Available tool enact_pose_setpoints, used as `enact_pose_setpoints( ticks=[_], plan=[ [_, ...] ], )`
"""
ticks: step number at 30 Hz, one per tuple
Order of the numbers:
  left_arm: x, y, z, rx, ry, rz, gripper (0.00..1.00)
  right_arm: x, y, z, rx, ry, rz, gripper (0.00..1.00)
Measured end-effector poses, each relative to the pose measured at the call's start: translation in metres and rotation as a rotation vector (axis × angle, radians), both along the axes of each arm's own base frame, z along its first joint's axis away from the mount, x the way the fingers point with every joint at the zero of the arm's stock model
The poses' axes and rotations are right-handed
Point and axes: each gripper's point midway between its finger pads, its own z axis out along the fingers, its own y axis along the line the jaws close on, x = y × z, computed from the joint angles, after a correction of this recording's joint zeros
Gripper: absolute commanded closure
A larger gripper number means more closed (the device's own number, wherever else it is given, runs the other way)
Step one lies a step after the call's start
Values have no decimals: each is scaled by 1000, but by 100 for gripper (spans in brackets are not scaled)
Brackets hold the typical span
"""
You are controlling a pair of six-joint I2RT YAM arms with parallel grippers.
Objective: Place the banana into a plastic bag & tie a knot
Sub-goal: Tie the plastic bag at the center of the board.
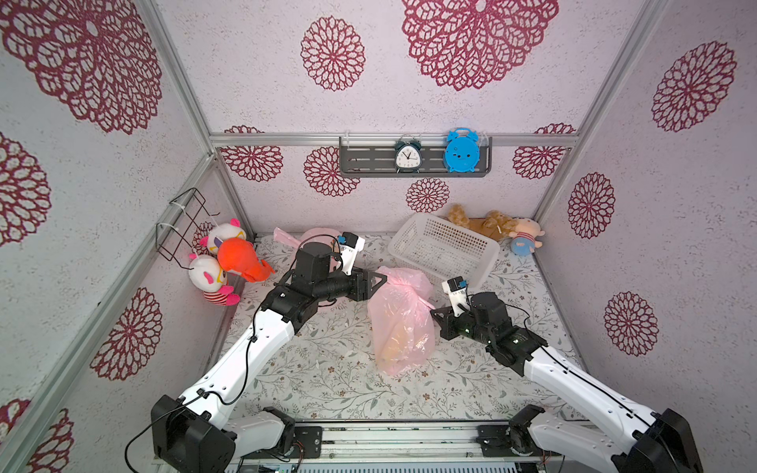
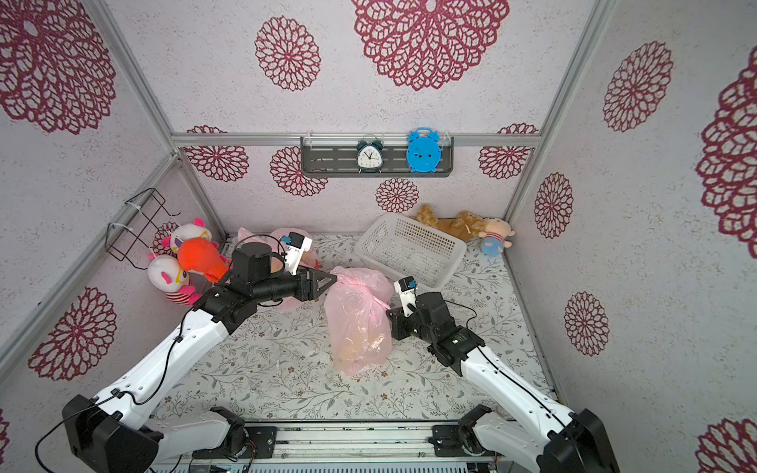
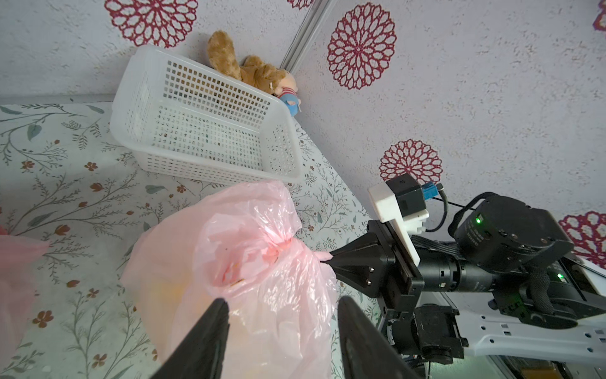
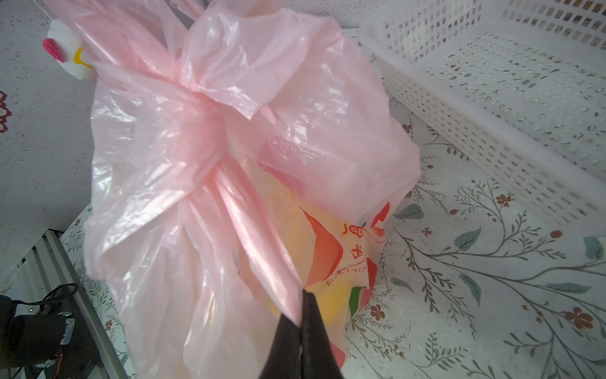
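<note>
The pink translucent plastic bag (image 1: 403,323) sits mid-table with the yellow banana (image 1: 398,343) inside. The right gripper (image 4: 301,295) clenches its twisted handle (image 4: 249,223). The left gripper (image 3: 282,300) hangs open-jawed beside the knot (image 3: 285,244); it should regrasp, then both pull apart gently.

Floral table (image 1: 327,381): pink bag (image 1: 403,327) mid-table; white basket (image 1: 444,250) near far right corner, brown plush (image 1: 483,223) behind it.

A pink translucent plastic bag (image 1: 403,311) lies mid-table on the floral-patterned tablecloth (image 1: 327,381). Its neck is gathered, and a yellowish banana (image 1: 397,346) shows dimly through its lower part. The left gripper (image 1: 383,281) sits at the bag's bunched top. The right gripper (image 1: 435,314) meets a twisted pink tail on the opposite side. A white perforated plastic basket (image 1: 444,250) stands just behind.
</note>
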Motion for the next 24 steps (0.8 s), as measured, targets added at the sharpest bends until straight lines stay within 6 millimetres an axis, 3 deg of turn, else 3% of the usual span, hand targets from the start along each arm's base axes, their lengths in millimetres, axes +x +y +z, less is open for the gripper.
enact_pose_setpoints(
  ticks=[8, 15, 19, 24],
  plan=[
    [16, -7, -32, 66, 129, 16, 35, -1, 1, -1, 2, 4, 6, 100],
    [26, -11, -41, 87, 194, 22, 50, -1, 1, -1, 3, 5, 8, 100],
    [28, -12, -41, 94, 202, 27, 52, -2, 2, -1, 5, 6, 13, 100],
    [33, -3, -41, 168, 194, 89, 35, -2, 2, 0, 6, 7, 14, 100]
  ],
)
